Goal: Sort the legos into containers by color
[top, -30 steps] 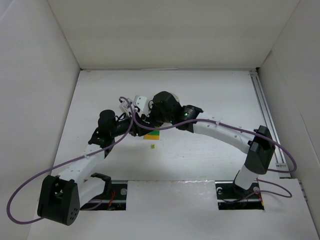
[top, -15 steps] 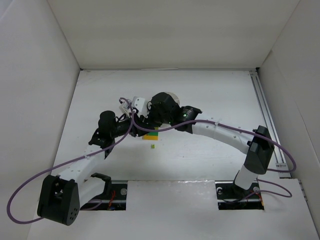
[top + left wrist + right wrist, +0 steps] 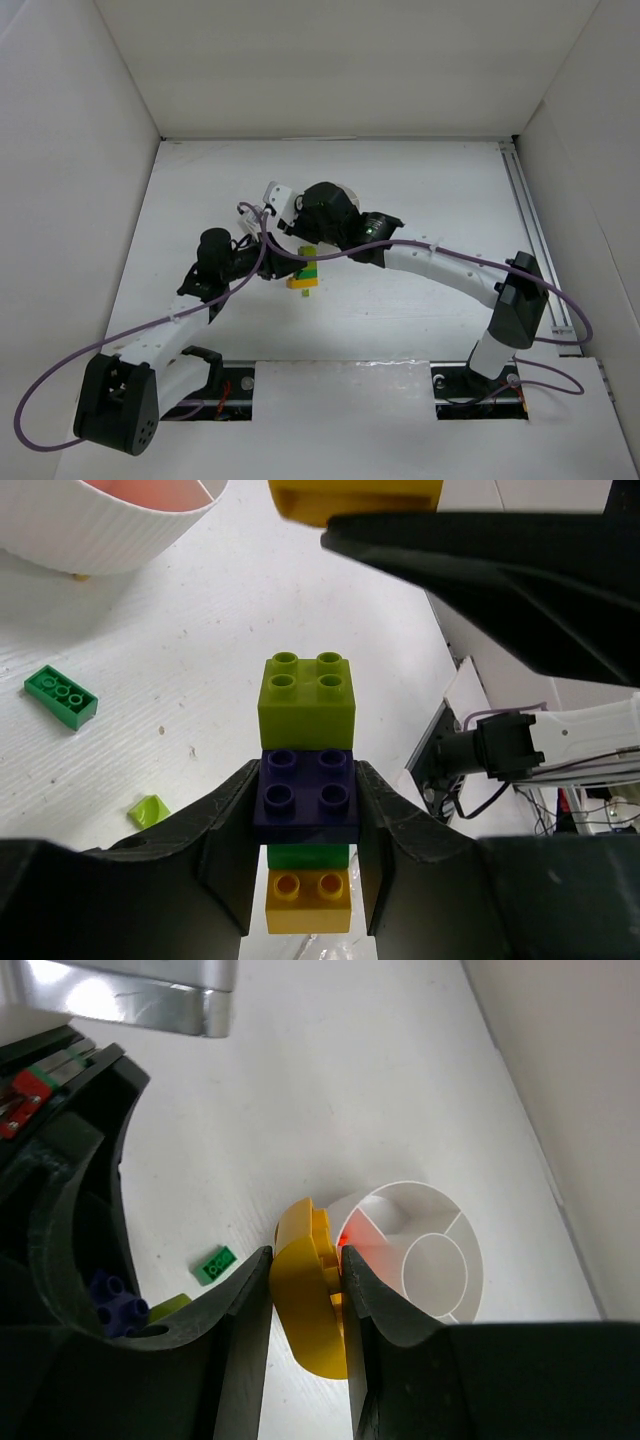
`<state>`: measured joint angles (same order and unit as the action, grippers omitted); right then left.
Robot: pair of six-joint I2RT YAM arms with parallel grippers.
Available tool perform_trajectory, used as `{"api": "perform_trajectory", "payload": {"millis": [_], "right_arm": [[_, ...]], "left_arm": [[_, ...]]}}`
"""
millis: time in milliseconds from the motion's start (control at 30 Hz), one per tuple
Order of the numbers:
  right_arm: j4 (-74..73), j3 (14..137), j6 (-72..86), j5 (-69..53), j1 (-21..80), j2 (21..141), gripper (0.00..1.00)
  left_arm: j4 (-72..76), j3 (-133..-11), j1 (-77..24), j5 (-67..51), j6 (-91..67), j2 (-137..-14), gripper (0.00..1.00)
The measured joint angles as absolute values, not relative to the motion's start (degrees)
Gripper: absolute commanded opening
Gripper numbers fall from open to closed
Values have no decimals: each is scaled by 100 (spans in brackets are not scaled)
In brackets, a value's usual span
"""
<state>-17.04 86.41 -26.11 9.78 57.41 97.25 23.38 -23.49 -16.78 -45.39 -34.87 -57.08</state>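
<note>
My left gripper (image 3: 306, 815) is shut on the purple brick (image 3: 306, 798) of a multicolour clump (image 3: 304, 270), which has a lime brick (image 3: 306, 698) beyond it and green and yellow bricks (image 3: 308, 900) behind it. My right gripper (image 3: 308, 1290) is shut on a rounded yellow piece (image 3: 305, 1320), held just above the clump (image 3: 355, 498). The round white divided dish (image 3: 425, 1255) lies past it, with an orange-red glow in one wedge. In the top view the right wrist (image 3: 325, 208) hides the dish.
A flat green brick (image 3: 61, 696) and a small lime bit (image 3: 149, 810) lie loose on the white table near the dish (image 3: 110, 535). The green brick also shows in the right wrist view (image 3: 215, 1264). White walls enclose the table on three sides.
My two grippers have drawn apart. The left one barely moved, and the clump now shows more fully in the top view. The right wrist shifted slightly away from it.
</note>
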Motion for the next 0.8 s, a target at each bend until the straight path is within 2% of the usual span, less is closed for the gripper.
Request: {"api": "perform_trajectory", "payload": {"millis": [167, 300, 567, 800], "right_arm": [[-1490, 8586, -2357, 1149, 5599, 9721, 2], [-1496, 8527, -1645, 838, 4910, 9686, 0], [-1240, 8003, 89, -1192, 2480, 9585, 0], [-784, 7463, 1317, -2558, 2023, 9623, 0]], "left_arm": [[2252, -2344, -1678, -4407, -3483, -5561, 24], [2239, -2344, -1678, -4296, -3474, -5443, 23], [2220, -2349, -1417, -4244, -3450, -5500, 19], [2222, -2351, -1387, -4239, -3450, -5625, 18]]}}
